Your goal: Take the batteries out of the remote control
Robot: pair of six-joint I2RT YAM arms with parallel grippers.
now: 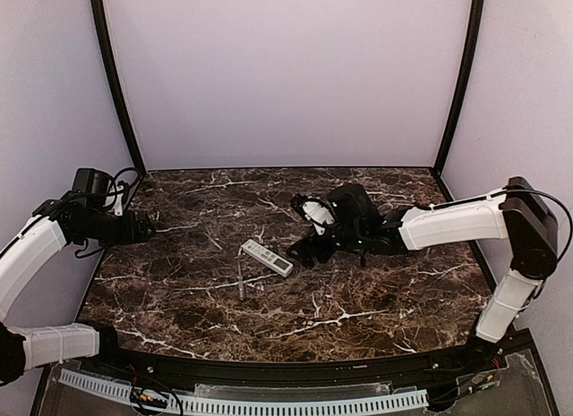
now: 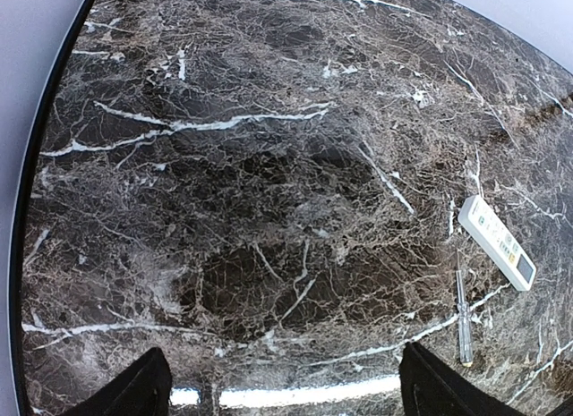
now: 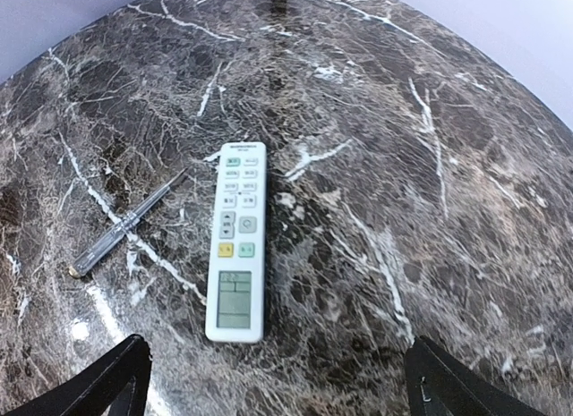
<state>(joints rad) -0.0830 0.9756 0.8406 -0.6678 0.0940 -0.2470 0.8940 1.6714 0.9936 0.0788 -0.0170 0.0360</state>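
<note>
Marble table (image 1: 376,318) carried everything. The right arm (image 1: 448,224) reached in over the middle. The left arm (image 1: 36,246) sat out by the left edge, well apart from the work. My read: right was set up for the first move, left on standby.

The right gripper (image 1: 305,230) hung just beside the near-right end of the remote control (image 1: 267,258), touching nothing. In the wrist view its fingertips (image 3: 107,380) were spread wide with nothing between them. The remote control (image 3: 238,241) lay lengthwise ahead of the gap. Looked like a pre-grasp lineup, not contact.

The left gripper (image 1: 143,226) also had its jaws apart. Its fingertips (image 2: 134,389) sat either side of bare marble, holding nothing and touching nothing. Its camera caught the remote control (image 2: 497,241) only at the far right of the view.

The remote control lay flat near the table centre, angled, with buttons and display facing up. No battery door showed in any view. It's presumably on the underside, so the remote would need flipping or lifting first. No batteries and no loose cover were visible. Task looked not started.

A thin grey tool (image 1: 241,280) lay flat just beside the remote's far-left end, with no contact that I could see. The right wrist view showed a clear gap between the tool (image 3: 125,224) and the remote. It was probably left there for prying the door or the cells, and either arm could likely reach it.
</note>
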